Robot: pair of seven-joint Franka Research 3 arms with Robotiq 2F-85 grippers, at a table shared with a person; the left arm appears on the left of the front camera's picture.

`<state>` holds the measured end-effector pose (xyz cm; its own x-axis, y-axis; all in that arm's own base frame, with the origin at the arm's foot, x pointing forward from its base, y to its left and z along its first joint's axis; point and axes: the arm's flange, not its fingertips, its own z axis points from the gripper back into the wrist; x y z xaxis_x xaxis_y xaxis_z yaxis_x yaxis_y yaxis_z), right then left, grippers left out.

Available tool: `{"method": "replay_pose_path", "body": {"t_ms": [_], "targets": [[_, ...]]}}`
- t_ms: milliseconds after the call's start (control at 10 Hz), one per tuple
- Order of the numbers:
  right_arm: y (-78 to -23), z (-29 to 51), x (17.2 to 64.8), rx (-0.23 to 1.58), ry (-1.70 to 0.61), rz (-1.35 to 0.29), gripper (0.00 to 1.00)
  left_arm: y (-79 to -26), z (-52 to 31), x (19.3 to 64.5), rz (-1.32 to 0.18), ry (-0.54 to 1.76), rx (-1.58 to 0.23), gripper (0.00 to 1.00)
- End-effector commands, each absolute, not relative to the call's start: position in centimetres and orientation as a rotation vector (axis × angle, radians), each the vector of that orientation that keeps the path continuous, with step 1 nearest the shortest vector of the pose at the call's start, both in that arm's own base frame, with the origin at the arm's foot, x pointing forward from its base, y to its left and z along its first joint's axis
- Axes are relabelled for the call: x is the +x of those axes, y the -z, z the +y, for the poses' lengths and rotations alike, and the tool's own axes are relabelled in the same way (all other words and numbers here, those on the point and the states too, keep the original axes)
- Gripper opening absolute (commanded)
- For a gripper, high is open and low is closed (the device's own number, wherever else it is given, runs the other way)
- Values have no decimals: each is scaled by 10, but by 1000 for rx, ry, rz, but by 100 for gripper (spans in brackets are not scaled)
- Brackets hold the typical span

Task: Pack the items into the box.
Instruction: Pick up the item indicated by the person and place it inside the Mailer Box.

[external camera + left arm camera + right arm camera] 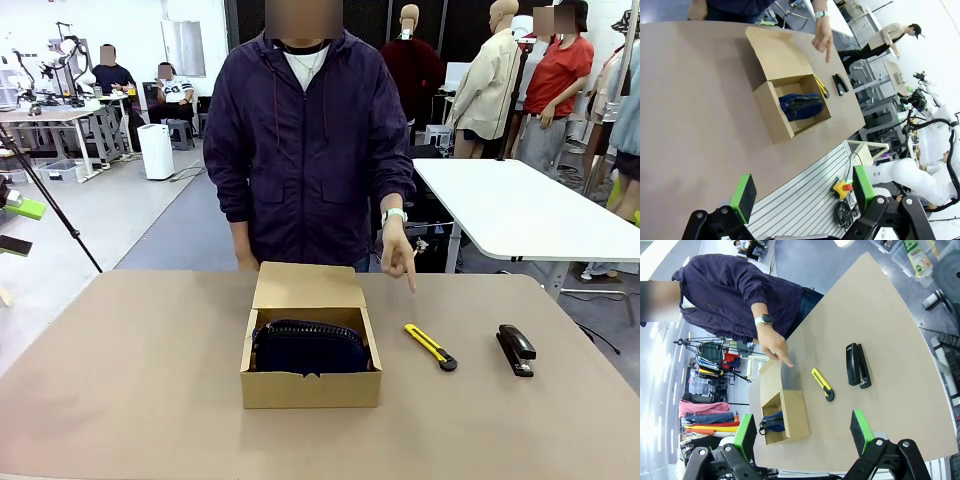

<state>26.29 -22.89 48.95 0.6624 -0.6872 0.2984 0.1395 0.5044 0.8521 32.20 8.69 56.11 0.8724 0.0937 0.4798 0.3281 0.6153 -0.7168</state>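
Right of the box (311,390) lie knife (431,346) and stapler (516,350), hand (399,250) pointing nearby; both jaws released.

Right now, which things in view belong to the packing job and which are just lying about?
Job: box, open; navy pouch, already in it; utility knife and stapler, on the table beside it.
Not the job: white table in the background; tripod, far left; emergency-stop button by the table's edge.

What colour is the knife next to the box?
The knife is yellow with a black end; the front view shows it best.
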Motion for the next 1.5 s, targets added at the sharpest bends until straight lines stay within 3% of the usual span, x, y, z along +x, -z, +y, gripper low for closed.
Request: {"method": "replay_pose_path", "body": {"t_ms": [0,400,800,900,1100,1300,1400], "targets": [[-490,-231,265,932,528,-717,100,-564,87,319,-499,133,-910,100],[-489,-229,263,913,549,-687,100,-564,87,319,-499,133,-910,100],[-512,-80,376,486,45,-513,100,-564,87,319,-499,133,-910,100],[-503,-35,392,304,-33,-533,100,-564,87,319,-499,133,-910,100],[-480,36,397,140,-194,-583,100,-564,87,319,-499,133,-910,100],[-463,71,388,131,-264,-608,100,-564,87,319,-499,133,-910,100],[-462,62,383,180,-281,-507,100,-564,87,319,-499,133,-910,100]]}}
